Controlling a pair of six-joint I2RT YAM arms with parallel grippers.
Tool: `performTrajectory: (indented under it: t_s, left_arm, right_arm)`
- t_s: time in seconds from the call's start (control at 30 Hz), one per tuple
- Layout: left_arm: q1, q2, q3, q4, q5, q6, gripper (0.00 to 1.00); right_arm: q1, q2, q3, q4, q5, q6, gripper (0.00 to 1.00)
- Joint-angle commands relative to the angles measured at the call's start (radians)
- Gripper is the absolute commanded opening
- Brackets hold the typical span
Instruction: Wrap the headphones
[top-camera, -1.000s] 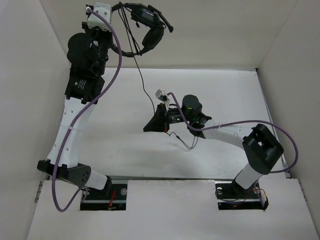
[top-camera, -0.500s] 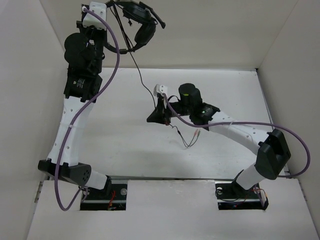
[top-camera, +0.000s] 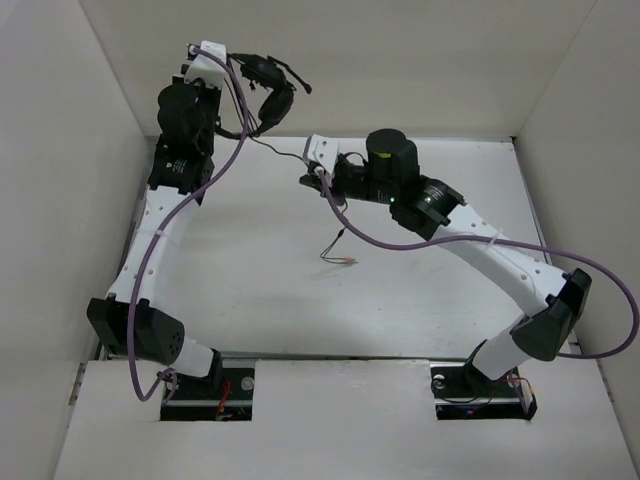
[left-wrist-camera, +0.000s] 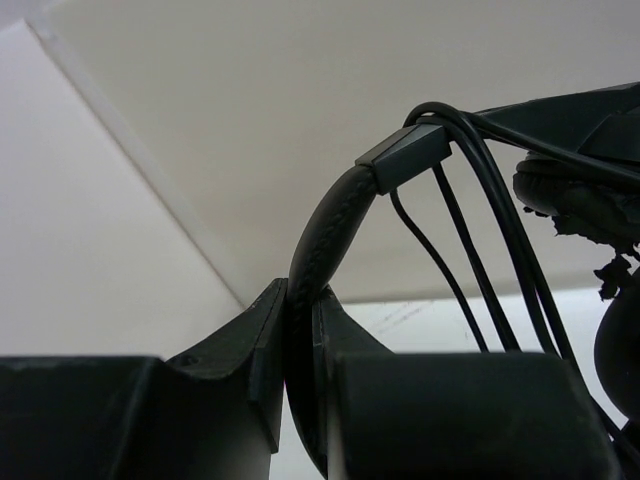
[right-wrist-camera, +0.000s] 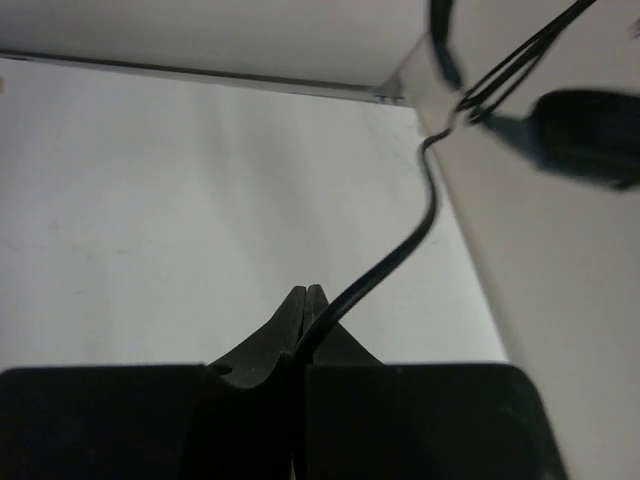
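The black headphones (top-camera: 270, 92) hang in the air at the back left, held by the thin band (left-wrist-camera: 330, 225) with my left gripper (top-camera: 236, 80) shut on it. Several turns of thin black cable (left-wrist-camera: 470, 270) lie over the band beside the earcup (left-wrist-camera: 590, 195). From there the cable (top-camera: 275, 150) runs to my right gripper (top-camera: 308, 178), which is shut on it (right-wrist-camera: 400, 245) at the fingertips (right-wrist-camera: 290, 305), raised near the back of the table. The loose end drops to the table, where the two coloured plugs (top-camera: 345, 261) lie.
White walls close in the table (top-camera: 250, 300) at the left, back and right. Thick purple robot cables (top-camera: 420, 243) loop along both arms. The blurred headset (right-wrist-camera: 580, 135) shows at the upper right of the right wrist view.
My right gripper has moved toward the back wall and up, pulling the cable along. The left arm has shifted toward the front and lowered the headphones a little. The plugs have slid left on the table.
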Motion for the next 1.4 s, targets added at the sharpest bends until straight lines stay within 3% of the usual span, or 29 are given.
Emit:
performTrajectory:
  t_s: [0.0,0.23,0.47,0.63,0.9,1.1,1.37]
  left_arm:
    - [0.005,-0.022,-0.047,0.111,-0.024,0.009,0.01]
    - [-0.058,-0.071,-0.206,0.051,0.003,0.037,0.00]
    - [-0.149,-0.139,-0.328,-0.018,0.041,0.100,0.00]
    - [-0.184,-0.165,-0.351,-0.056,0.077,0.095,0.00]
    - [-0.259,-0.188,-0.343,-0.110,0.138,0.075,0.00]
    - [-0.314,-0.206,-0.310,-0.178,0.259,0.066,0.00]
    - [-0.365,-0.203,-0.204,-0.250,0.376,0.037,0.00]
  right_arm:
    - [0.009,-0.045,0.098,-0.052,0.121,-0.117,0.00]
    - [-0.009,-0.044,0.159,-0.038,0.303,-0.307,0.00]
    - [-0.051,-0.028,0.176,0.109,0.494,-0.545,0.00]
    - [-0.095,-0.016,0.163,0.230,0.543,-0.666,0.02]
    - [-0.154,0.027,0.184,0.327,0.492,-0.671,0.06]
    - [-0.175,0.071,0.196,0.358,0.443,-0.660,0.07]
    - [-0.230,0.119,0.195,0.355,0.367,-0.525,0.07]
